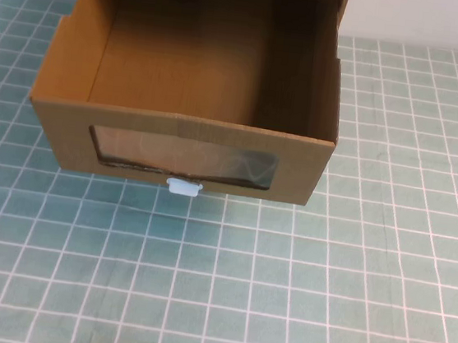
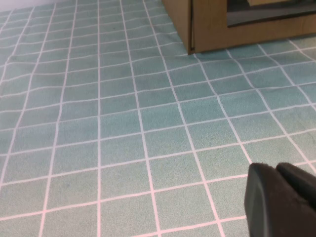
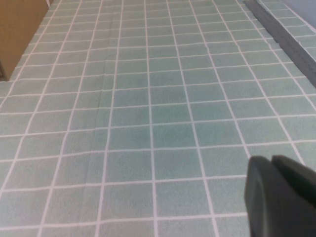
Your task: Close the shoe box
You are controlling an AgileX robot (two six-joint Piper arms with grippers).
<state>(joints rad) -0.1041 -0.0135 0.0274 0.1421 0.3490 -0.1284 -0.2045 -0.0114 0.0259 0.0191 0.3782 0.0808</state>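
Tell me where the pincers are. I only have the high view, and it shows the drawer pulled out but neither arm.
Observer: The left pincer sits well above the green mat, apart from the shoe box, whose front corner shows in its wrist view.
Operator: And the right one?
Observer: The right pincer is also over bare mat, with the box only at the edge of its wrist view.
Operator: Is either holding anything?
Observer: No, both look shut with nothing between the fingers.
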